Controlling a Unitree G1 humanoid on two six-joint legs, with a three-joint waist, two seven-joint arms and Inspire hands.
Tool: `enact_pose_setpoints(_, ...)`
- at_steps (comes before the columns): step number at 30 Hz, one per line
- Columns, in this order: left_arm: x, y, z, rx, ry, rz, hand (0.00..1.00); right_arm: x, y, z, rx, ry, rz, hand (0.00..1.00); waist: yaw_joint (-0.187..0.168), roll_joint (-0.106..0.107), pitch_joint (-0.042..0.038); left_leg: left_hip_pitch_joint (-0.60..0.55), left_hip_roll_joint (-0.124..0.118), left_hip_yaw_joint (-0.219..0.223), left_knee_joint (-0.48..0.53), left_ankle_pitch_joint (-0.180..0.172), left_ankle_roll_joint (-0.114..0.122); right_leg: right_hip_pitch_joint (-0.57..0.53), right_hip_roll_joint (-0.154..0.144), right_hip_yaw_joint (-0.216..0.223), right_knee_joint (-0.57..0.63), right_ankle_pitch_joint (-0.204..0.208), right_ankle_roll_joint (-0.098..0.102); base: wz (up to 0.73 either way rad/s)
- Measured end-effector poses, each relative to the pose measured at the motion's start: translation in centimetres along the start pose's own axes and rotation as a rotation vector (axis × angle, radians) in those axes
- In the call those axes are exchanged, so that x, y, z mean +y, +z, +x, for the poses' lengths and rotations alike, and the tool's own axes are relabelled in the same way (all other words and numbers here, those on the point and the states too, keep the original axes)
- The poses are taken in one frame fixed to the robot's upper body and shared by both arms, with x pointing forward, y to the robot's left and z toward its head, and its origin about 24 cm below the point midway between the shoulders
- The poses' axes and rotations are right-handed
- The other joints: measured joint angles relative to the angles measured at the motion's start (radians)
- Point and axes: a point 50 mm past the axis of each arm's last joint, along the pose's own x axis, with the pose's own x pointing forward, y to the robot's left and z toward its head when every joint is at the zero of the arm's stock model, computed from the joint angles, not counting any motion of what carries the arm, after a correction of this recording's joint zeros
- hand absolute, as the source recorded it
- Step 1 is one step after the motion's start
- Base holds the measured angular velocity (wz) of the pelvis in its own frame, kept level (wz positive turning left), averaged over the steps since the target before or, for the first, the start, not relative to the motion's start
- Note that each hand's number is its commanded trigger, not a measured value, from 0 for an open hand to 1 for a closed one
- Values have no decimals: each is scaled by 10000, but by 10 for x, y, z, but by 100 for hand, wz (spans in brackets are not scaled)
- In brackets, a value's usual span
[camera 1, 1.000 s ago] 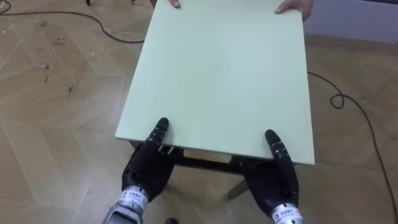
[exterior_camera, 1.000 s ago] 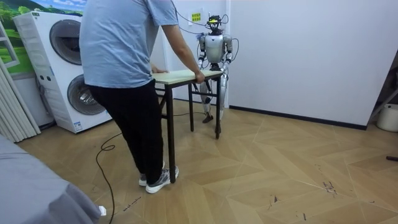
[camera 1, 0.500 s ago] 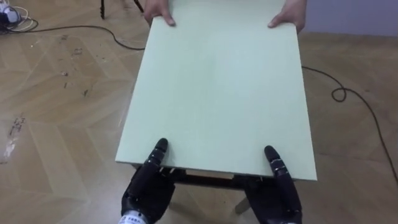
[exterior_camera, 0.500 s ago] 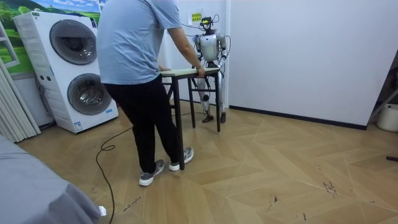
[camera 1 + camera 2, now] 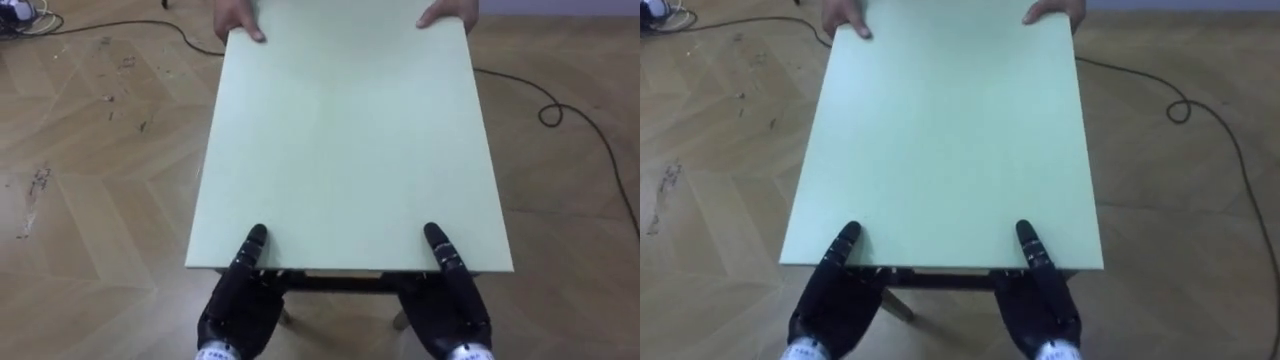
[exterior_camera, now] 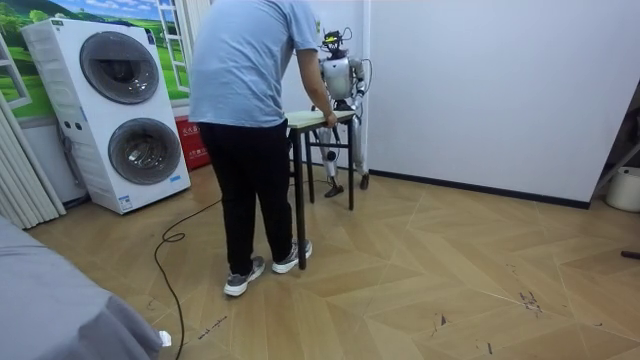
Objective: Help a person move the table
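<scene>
The desk top is smooth and matt. The floor is scuffed wood parquet, faintly shiny. The left hand and right hand look like glossy plastic.

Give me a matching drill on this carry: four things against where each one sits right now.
Things: 1 left robot hand; 2 right robot hand; 3 person's hands; 4 looped black cable.
Places: A far edge of the pale green rectangular tabletop; B wooden floor, right of the tabletop; C tabletop's near edge, left corner; D tabletop's near edge, right corner.
Pairs: 1-C; 2-D; 3-A; 4-B.
</scene>
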Motion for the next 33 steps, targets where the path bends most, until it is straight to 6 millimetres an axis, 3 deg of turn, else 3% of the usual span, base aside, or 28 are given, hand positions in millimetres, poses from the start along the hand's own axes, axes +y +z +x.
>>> enact_pose_setpoints(2,-8,3,9,-169,-130,67,100,7,3,9,-96,173,-44,100,-204,25,-7,126,-91,-80,-1142,-442,109,-337,-66,-236,-266,491,-28,26)
enact_pose_setpoints(3,-10,3,11,-181,-151,96,100,8,5,11,-155,192,-51,100,-280,19,-8,141,-202,-84,-1580,-504,183,-409,-161,-322,-443,751,-19,27)
enact_pose_setpoints(5,-10,2,13,-128,-86,58,100,7,6,10,-182,132,2,100,-374,-5,-18,140,-459,-186,-1988,-473,250,-440,-351,-294,-605,1137,65,14)
enact_pose_setpoints(6,-8,1,11,-110,26,30,100,5,6,9,-56,56,-4,100,-488,-59,-39,117,-693,-194,-2086,-360,483,-451,-507,-163,-721,1390,132,0)
enact_pose_setpoints(9,-3,-1,7,-59,233,-19,100,1,4,6,128,-119,-23,100,-509,-199,-90,103,-1126,-140,-2172,-154,853,-438,-751,160,-1018,1939,259,-16)
enact_pose_setpoints(10,0,-2,6,-9,355,-57,100,-2,3,5,207,-226,-21,100,-492,-320,-119,132,-1389,42,-2261,-37,1066,-439,-890,455,-1142,2238,347,-20)
enact_pose_setpoints(12,1,-3,6,26,416,-113,100,-3,3,4,258,-274,-19,100,-553,-480,-118,63,-1609,236,-2295,140,1389,-452,-991,1215,-1433,2914,722,-8)
enact_pose_setpoints(13,1,-3,6,15,424,-150,100,-3,3,5,303,-279,46,100,-635,-537,-118,-68,-1607,559,-2290,263,1573,-456,-997,1804,-1636,3456,1268,31)
enact_pose_setpoints(14,2,-4,7,120,494,-73,100,-6,2,1,307,-423,154,100,-791,-612,-115,-98,-1450,1268,-2284,386,1635,-478,-1157,2102,-926,2955,1760,44)
enact_pose_setpoints(15,2,-5,7,238,524,-6,100,-8,3,-2,246,-535,235,100,-798,-635,-128,-67,-1372,1554,-2298,451,1642,-483,-1279,2120,-175,2327,1888,53)
enact_pose_setpoints(16,2,-7,7,376,537,114,100,-12,2,-8,149,-636,373,100,-796,-713,-157,-55,-1261,1947,-2368,566,1680,-453,-1526,2210,1418,1092,2086,32)
enact_pose_setpoints(17,3,-7,6,421,545,180,100,-13,2,-10,135,-681,410,100,-763,-774,-162,-68,-1261,2170,-2454,682,1746,-259,-1726,2388,2610,254,2162,17)
enact_pose_setpoints(19,4,-7,5,414,516,169,100,-13,1,-10,157,-622,393,100,-633,-795,-161,-197,-1299,2297,-2430,733,1810,420,-1983,2617,3176,-574,2427,-17)
enact_pose_setpoints(20,5,-7,4,406,498,191,100,-13,0,-10,197,-606,381,100,-521,-809,-157,-274,-1316,2370,-2438,789,1820,1007,-2010,2750,2913,-902,2546,-28)
enact_pose_setpoints(22,6,-7,3,379,515,198,100,-13,-3,-10,269,-585,438,100,-413,-839,-144,-416,-1314,2450,-2447,887,1787,1827,-1907,2822,1783,-1186,2690,-21)
enact_pose_setpoints(25,9,-4,-1,308,537,282,100,-12,-7,-10,334,-566,337,100,-284,-931,-93,-575,-1280,2609,-2624,1157,1705,2270,-1618,2716,172,-1081,2671,-22)
enact_pose_setpoints(29,12,-2,-5,246,579,372,100,-13,-9,-12,351,-618,353,100,-166,-982,-84,-848,-1028,2591,-2835,1564,1567,2347,-1206,2637,-835,-456,2386,-10)
enact_pose_setpoints(33,14,-3,-9,300,593,433,100,-16,-10,-16,352,-708,374,100,-204,-1057,-72,-894,-969,2459,-3053,1856,1460,2386,-1055,2542,-1197,-263,2229,6)
